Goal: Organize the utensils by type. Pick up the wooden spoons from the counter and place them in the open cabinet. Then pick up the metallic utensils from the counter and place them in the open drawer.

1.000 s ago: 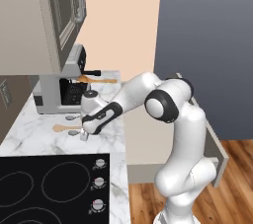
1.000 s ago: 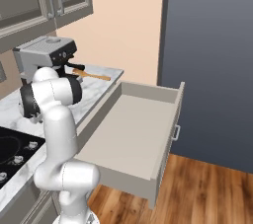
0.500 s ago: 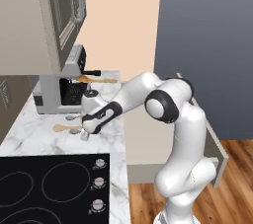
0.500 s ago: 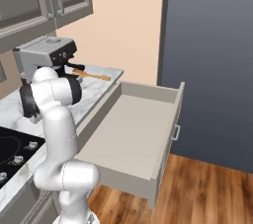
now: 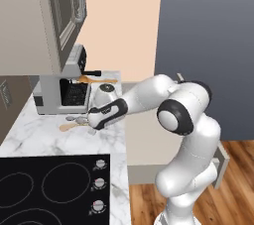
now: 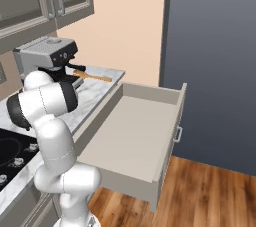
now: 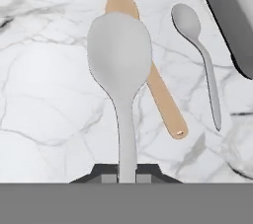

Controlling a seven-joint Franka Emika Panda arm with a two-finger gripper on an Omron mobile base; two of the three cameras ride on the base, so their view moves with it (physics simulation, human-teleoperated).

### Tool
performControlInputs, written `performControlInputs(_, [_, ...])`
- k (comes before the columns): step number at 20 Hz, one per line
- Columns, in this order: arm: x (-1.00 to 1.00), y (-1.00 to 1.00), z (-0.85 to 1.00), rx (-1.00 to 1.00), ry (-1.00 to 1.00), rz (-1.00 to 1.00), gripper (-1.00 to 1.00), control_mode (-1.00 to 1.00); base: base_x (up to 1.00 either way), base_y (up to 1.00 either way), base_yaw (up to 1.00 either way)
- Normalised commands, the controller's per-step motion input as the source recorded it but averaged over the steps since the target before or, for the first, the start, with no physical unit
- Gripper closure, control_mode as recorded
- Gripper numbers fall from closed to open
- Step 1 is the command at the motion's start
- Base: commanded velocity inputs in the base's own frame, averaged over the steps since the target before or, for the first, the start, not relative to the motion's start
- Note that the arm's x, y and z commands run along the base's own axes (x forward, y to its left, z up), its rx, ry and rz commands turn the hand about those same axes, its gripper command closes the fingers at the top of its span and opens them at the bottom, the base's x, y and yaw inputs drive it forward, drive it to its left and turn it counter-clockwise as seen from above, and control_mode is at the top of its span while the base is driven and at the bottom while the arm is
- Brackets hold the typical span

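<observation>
While tool (image 7: 126,173) grips metal spoon (image 7: 120,55), wooden spoon (image 7: 163,97) lies beyond.

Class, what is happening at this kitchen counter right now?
The white robot arm's jaws are shut on the handle of a silver-grey metal spoon, over the white marble counter. An orange-brown wooden spoon and a second, slimmer metal spoon lie on the counter. The wide taupe-grey drawer stands open.

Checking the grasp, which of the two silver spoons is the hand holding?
The large-bowled silver spoon, its handle pinched in the hand; the slimmer silver spoon lies free on the counter.
</observation>
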Motion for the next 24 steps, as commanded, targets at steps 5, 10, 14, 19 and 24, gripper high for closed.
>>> performControlInputs(5, [-0.13,0.0,0.54,-0.04,0.02,-0.04,1.0,-1.0,0.0,0.0,0.0])
performControlInputs(10, [-0.17,-0.04,0.5,-0.03,0.19,-0.06,1.0,-1.0,0.0,0.0,0.0])
performControlInputs(14, [-0.05,-0.29,0.71,0.0,0.25,-0.14,1.0,-1.0,0.0,0.0,0.0])
performControlInputs(19, [-0.05,-0.49,0.14,-0.07,0.1,-0.31,1.0,-1.0,0.0,0.0,0.0])
performControlInputs(24, [-0.03,-0.72,-0.2,-0.16,0.0,-0.41,1.0,-1.0,0.0,0.0,0.0])
